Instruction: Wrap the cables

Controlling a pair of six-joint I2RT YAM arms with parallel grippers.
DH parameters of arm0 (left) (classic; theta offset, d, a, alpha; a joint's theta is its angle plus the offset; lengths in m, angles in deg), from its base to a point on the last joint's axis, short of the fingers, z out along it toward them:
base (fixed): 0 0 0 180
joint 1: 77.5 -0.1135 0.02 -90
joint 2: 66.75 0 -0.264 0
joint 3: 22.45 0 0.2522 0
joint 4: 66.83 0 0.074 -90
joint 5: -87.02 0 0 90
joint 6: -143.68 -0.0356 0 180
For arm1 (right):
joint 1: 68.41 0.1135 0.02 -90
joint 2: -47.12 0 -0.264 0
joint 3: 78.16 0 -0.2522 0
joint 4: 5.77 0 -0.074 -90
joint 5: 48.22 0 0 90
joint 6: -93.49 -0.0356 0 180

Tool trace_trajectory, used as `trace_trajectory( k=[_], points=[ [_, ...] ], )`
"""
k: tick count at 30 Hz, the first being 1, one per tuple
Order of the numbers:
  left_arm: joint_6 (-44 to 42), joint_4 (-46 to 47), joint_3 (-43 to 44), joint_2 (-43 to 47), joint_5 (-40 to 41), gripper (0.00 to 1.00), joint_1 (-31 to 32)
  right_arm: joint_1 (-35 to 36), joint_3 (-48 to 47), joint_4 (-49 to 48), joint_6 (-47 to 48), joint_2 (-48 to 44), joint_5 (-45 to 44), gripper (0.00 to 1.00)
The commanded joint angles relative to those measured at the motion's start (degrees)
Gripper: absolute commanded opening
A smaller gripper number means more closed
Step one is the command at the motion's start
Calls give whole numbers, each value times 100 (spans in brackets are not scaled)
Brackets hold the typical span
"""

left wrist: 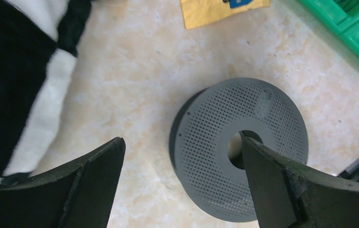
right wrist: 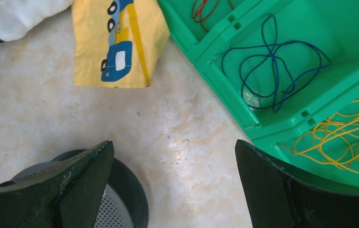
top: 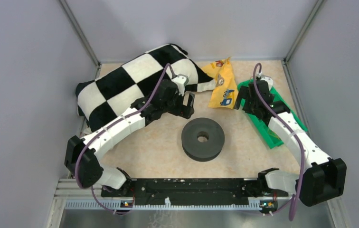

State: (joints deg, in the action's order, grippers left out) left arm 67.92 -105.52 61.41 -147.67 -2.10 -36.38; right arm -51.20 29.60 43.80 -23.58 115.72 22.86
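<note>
Thin loose cables lie in the compartments of a green tray (right wrist: 225, 85): a dark blue one (right wrist: 275, 71), a yellow one (right wrist: 339, 137) and a red one (right wrist: 201, 9). In the top view the tray (top: 263, 128) sits at the right, partly under my right arm. The dark grey spool (top: 203, 138) lies flat mid-table, with a perforated face (left wrist: 215, 142) and its rim in the right wrist view (right wrist: 125, 190). My left gripper (top: 187, 105) (left wrist: 181, 140) is open and empty above the spool's far-left side. My right gripper (top: 241, 99) (right wrist: 174, 142) is open and empty over bare table between spool and tray.
A black-and-white checkered cushion (top: 135, 80) fills the back left, under my left arm. A yellow printed cloth (top: 222, 85) (right wrist: 116, 42) lies at the back between the grippers. Grey walls close in the table on three sides.
</note>
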Motion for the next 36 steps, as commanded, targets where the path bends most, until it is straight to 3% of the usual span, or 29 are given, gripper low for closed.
trace_trajectory(
  k=[1,10,13,16,22,27,32,34,36],
  points=[
    [925,-366,-244,-290,-718,98,-124,46,188,-451,-73,-385,450,99],
    [1328,-35,-1046,-733,-3236,98,-833,50,368,-574,-36,-501,575,99],
    [1673,620,-1597,-778,-4216,96,-1264,46,355,-575,-66,-483,612,99],
    [2219,1893,-2309,-634,-4955,91,-1436,54,407,-573,-92,-524,572,99],
    [2807,3028,-2722,-975,-5355,83,-1442,55,379,-594,-97,-450,608,99],
    [3613,4274,-3041,-1185,-5568,70,-1426,56,351,-569,-97,-446,596,99],
    [3456,4119,-2902,-1438,-5317,55,-1427,59,334,-574,-104,-431,607,99],
    [3452,4119,-2849,-1528,-5228,41,-1427,54,322,-584,-111,-422,632,99],
    [3431,4128,-2765,-1542,-5195,17,-1423,54,303,-564,-115,-410,635,99]
  ],
)
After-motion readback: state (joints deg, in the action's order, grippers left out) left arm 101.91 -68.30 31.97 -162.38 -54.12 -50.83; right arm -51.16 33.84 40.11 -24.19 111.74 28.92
